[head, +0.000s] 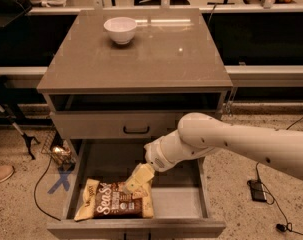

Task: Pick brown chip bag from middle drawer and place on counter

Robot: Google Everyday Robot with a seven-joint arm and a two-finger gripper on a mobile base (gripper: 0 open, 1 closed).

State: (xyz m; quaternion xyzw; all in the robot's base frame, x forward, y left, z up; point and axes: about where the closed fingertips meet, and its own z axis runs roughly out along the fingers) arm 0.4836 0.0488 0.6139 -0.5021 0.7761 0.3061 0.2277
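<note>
The brown chip bag (111, 204) lies flat on the floor of the open middle drawer (178, 204), at its front left, with white "Sea Salt" lettering facing up. My gripper (137, 180) reaches down into the drawer from the right on a white arm. Its cream tip hangs right over the bag's right end, at or just above it. The counter (156, 59) is the glossy grey-brown top of the cabinet, above the drawers.
A white bowl (120, 29) stands at the back left of the counter. A shallower closed drawer with a black handle (136, 129) sits above the open one. Cables, a black power brick (257, 190) and blue tape lie on the floor beside the cabinet.
</note>
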